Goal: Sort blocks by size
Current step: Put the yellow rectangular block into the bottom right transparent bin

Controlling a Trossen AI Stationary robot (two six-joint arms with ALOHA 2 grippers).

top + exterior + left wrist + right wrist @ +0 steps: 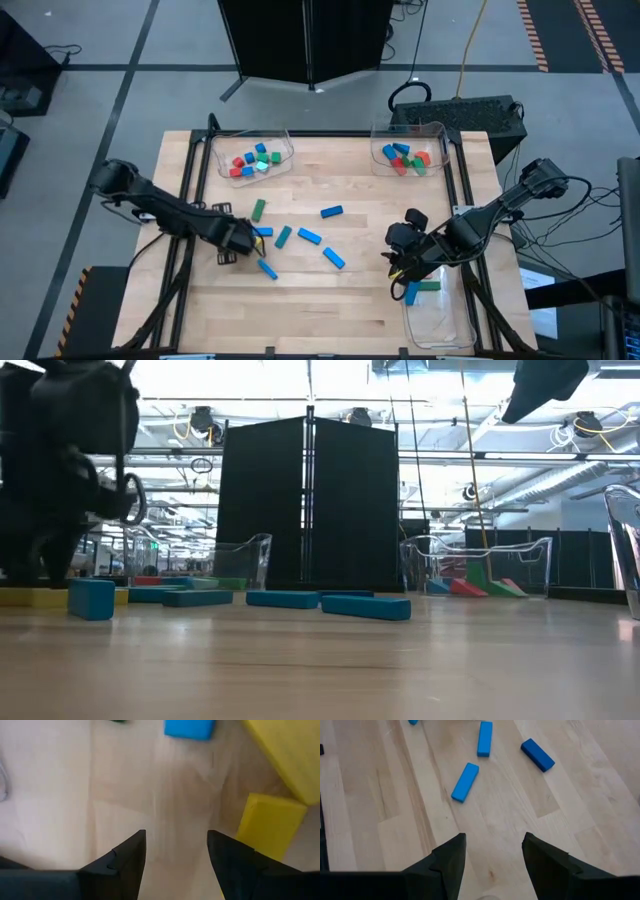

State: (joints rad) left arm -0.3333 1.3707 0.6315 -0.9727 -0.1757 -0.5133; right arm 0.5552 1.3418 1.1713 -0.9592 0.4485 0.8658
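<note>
Left gripper (243, 243) low, fingers apart

Left arm extends from the left edge toward frame centre; left tool (243, 240) open, empty. Right arm reaches from the right edge; right tool (398, 262) open, empty.

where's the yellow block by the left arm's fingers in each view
high view: yellow block at centre-left, just in front of the left arm's fingers
low view: far left, on the table
left wrist view: just past one finger
right wrist view: not in it
shared landmark: the left arm's fingers
</note>
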